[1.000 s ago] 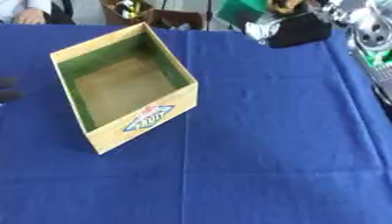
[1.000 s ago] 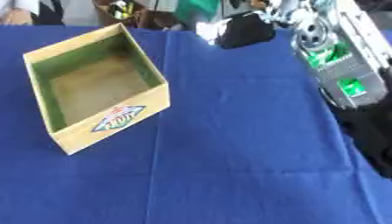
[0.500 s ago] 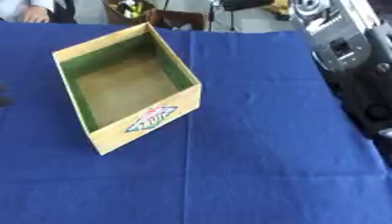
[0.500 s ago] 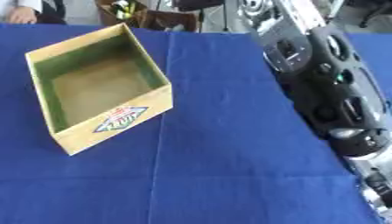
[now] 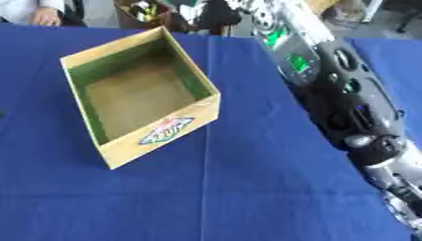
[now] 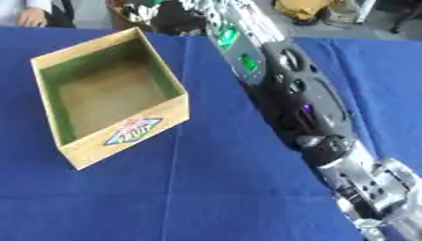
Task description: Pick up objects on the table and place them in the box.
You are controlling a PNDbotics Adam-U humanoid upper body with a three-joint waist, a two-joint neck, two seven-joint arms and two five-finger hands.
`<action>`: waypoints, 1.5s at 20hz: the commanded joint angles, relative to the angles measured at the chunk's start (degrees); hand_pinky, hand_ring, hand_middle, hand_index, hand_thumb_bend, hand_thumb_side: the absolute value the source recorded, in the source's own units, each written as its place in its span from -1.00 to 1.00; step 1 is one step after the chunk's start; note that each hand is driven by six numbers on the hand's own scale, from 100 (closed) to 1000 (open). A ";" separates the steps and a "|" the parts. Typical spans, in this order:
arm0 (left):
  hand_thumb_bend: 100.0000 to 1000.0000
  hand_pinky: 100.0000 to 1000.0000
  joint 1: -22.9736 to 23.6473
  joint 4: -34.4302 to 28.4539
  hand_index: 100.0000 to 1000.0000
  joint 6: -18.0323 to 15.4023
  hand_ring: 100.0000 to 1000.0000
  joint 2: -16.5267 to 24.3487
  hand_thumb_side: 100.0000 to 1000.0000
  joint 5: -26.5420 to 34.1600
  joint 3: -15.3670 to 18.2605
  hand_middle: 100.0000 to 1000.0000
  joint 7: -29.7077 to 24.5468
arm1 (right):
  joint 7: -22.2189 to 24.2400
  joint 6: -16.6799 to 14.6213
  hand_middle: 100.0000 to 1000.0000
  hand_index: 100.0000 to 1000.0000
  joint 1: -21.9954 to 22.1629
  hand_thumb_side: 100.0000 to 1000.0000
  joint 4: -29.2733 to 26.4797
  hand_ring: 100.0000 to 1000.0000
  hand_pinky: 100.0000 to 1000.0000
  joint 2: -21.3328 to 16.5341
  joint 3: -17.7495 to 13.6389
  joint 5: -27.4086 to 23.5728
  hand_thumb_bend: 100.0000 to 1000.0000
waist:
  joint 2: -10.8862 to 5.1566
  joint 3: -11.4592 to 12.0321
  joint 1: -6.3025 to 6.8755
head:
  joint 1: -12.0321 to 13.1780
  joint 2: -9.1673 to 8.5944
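— Left eye view: what have you got?
— I see the box (image 5: 140,99) open-topped on the blue tablecloth (image 5: 247,188), left of centre, turned askew, label facing me. Inside looks bare.
— Right arm?
— My right arm (image 6: 288,94) stretches along the right side toward the far edge. The right hand (image 6: 169,14) is dark and blurred there; I cannot tell its fingers.

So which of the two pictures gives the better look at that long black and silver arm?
The right eye view. There the right arm runs from the far table edge down to the bottom corner, silver joint included. The left eye view shows the same arm closer to the picture's right edge, with less of its lower end.
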 commanded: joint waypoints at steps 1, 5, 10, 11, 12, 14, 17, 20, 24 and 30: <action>-1.00 0.25 -0.73 -1.00 0.58 -0.28 0.30 0.19 1.00 0.18 -0.15 0.40 -0.08 | -0.88 -0.80 -0.60 -0.40 -1.51 -0.15 1.93 -0.09 -0.12 0.60 -0.06 2.05 -1.00 | -0.88 0.44 0.18 | -0.78 -0.83; -1.00 0.25 -1.15 -1.00 0.58 -0.40 0.30 -0.01 1.00 0.24 -0.21 0.40 -0.06 | -0.45 -1.57 -0.61 -0.41 -1.19 -0.20 4.35 -0.09 -0.12 2.30 0.32 2.14 -1.00 | -0.52 1.27 0.06 | -1.52 -1.17; -1.00 0.25 -1.43 -1.00 0.57 -0.91 0.30 -0.27 1.00 0.16 0.35 0.40 0.92 | 0.06 -2.53 -0.61 -0.41 -0.75 -0.21 6.49 -0.09 -0.11 3.86 0.95 2.08 -1.00 | 0.00 2.37 -0.05 | -2.62 -1.31; -1.00 0.25 -1.53 -1.00 0.57 -1.25 0.30 -0.29 1.00 0.18 0.59 0.40 1.40 | 0.13 -2.79 -0.62 -0.41 -0.62 -0.22 6.81 -0.09 -0.11 4.12 1.10 2.12 -1.00 | 0.09 2.54 -0.06 | -2.76 -1.36; -1.00 0.24 -1.70 -1.00 0.57 -1.69 0.28 -0.30 1.00 0.19 0.81 0.40 1.87 | 0.28 -3.08 -0.62 -0.41 -0.44 -0.23 7.11 -0.09 -0.11 4.39 1.29 2.09 -1.00 | 0.19 2.69 -0.08 | -2.91 -1.38; -1.00 0.24 -2.23 -1.00 0.57 -2.73 0.28 -0.24 1.00 0.26 1.10 0.40 2.70 | 0.78 -3.62 -0.62 -0.41 0.00 -0.23 7.79 -0.09 -0.10 4.96 1.71 2.07 -1.00 | 0.36 2.99 -0.13 | -3.24 -1.38; -1.00 0.24 -3.06 -1.00 0.57 -4.07 0.27 -0.08 1.00 0.38 0.96 0.40 2.95 | 1.51 -4.14 -0.62 -0.41 0.55 -0.27 9.00 -0.09 -0.10 5.82 1.99 2.26 -1.00 | 0.63 3.41 -0.19 | -3.76 -1.56; -1.00 0.24 -3.83 -1.00 0.57 -5.10 0.27 0.01 1.00 0.67 0.75 0.40 2.80 | 2.03 -4.57 -0.62 -0.41 0.87 -0.27 10.62 -0.09 -0.10 6.45 2.03 2.48 -1.00 | 0.88 3.79 -0.24 | -4.15 -1.81; -1.00 0.24 -4.63 -1.00 0.57 -6.01 0.28 0.13 1.00 1.29 0.54 0.40 2.47 | 2.64 -5.64 -0.61 -0.40 1.30 -0.29 12.90 -0.08 -0.09 7.32 2.40 3.16 -1.00 | 1.09 3.99 -0.27 | -4.49 -2.07; -1.00 0.24 -4.83 -1.00 0.57 -6.47 0.28 0.20 1.00 1.68 0.49 0.40 2.34 | 3.71 -7.36 -0.48 -0.22 1.36 -0.20 14.03 0.01 0.03 7.70 2.46 3.27 -1.00 | 1.03 3.93 -0.35 | -4.49 -2.15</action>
